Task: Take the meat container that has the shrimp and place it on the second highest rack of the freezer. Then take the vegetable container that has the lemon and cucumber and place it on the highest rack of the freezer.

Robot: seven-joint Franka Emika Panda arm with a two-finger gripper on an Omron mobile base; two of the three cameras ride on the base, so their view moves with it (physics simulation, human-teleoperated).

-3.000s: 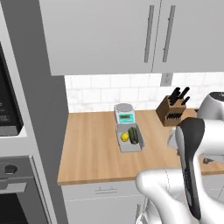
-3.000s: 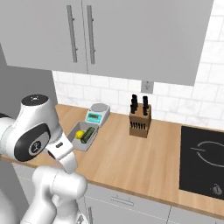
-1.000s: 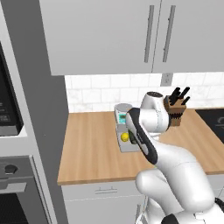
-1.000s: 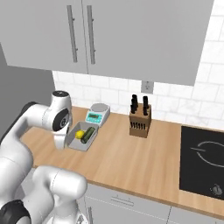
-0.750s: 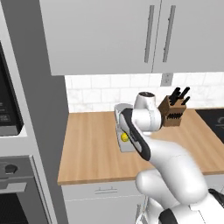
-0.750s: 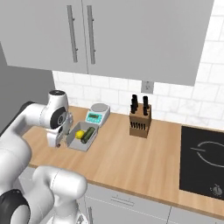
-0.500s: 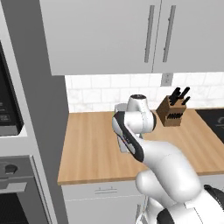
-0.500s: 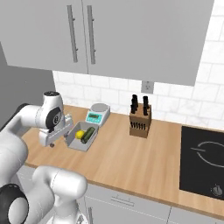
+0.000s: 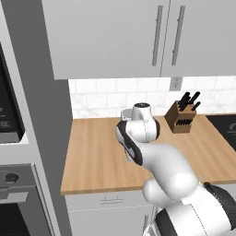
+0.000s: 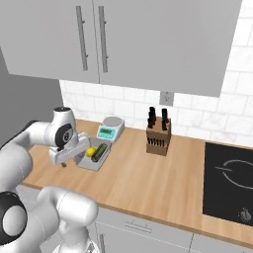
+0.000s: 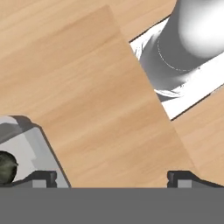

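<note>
The vegetable container [image 10: 94, 160] is a shallow grey tray on the wooden counter, holding the yellow lemon [image 10: 90, 152] and the dark green cucumber [image 10: 100, 152]. My gripper [image 10: 65, 160] hangs low just left of the tray, pointing down at the counter. In the hand view my gripper [image 11: 113, 177] is open, its fingertips [image 11: 43, 177] wide apart with bare wood between them. The tray's corner [image 11: 30, 144] and the end of the cucumber [image 11: 5, 166] sit at the lower left there. The meat container with the shrimp and the freezer are out of view.
A small kitchen scale [image 10: 111, 129] stands right behind the tray. A knife block [image 10: 158, 133] stands against the tiled wall, and a black cooktop [image 10: 230, 178] lies at the right. Wall cabinets [image 10: 99, 34] hang above. A tall grey oven column [image 9: 23, 138] bounds the counter on the left.
The arm has swung left across the counter. The hand has gone from in front of the tray to its left side, staying open. In the left base view the arm now covers the tray.
</note>
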